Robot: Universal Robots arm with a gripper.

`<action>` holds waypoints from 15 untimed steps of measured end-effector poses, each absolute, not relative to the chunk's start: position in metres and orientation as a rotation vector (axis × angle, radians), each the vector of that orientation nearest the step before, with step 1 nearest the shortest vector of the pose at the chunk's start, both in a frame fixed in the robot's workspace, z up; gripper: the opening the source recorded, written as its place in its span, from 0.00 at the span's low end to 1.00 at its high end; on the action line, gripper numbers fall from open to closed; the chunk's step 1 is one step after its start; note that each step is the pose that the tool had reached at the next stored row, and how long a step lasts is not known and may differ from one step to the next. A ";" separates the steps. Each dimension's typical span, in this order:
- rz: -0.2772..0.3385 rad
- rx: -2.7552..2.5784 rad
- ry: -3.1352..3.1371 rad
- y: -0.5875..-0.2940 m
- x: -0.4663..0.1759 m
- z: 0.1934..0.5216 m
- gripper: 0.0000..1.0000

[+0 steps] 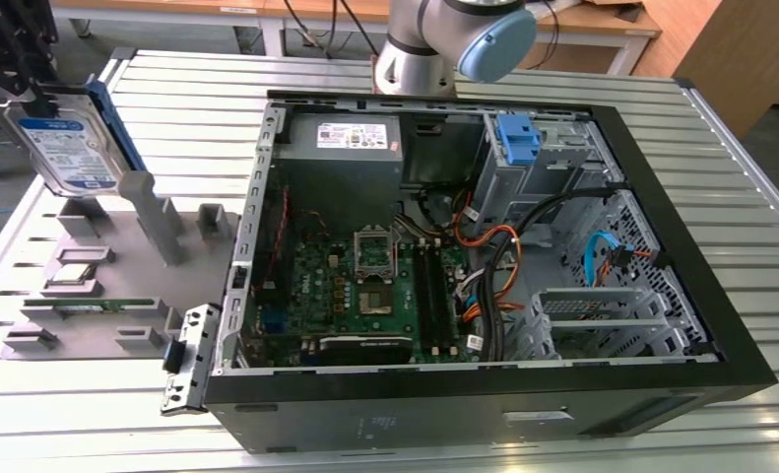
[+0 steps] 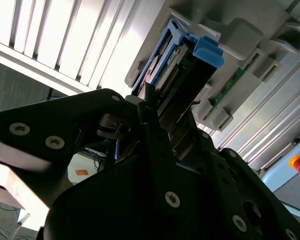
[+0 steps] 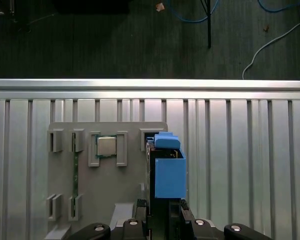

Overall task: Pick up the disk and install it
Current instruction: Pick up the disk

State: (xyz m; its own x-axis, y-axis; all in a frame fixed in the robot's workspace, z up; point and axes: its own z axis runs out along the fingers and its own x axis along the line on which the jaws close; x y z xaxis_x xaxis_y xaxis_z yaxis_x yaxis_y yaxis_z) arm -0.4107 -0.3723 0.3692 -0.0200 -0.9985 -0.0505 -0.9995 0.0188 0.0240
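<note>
Clamping the disk (image 1: pixel 71 150), the gripper (image 1: pixel 15 79) sits at the upper left of the exterior view, jaws closed on the drive's flat faces. The disk stands nearly upright with its label facing the camera, over the far end of the grey fixture tray (image 1: pixel 133 330); whether its lower end touches the tray is unclear. In the second wrist view the fingers (image 2: pixel 151 107) pinch the disk (image 2: pixel 190 75). The open computer case (image 1: pixel 494 414) lies on the slatted metal table (image 1: pixel 718 128) at the exterior view's right of the tray.
</note>
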 end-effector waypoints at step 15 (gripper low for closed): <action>0.082 -2.185 2.228 -0.372 -0.411 0.389 0.35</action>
State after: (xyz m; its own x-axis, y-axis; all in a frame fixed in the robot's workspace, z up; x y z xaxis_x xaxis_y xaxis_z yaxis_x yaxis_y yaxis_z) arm -0.4107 -0.3723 0.3889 -0.0200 -0.9985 -0.0506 -0.9995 0.0188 0.0239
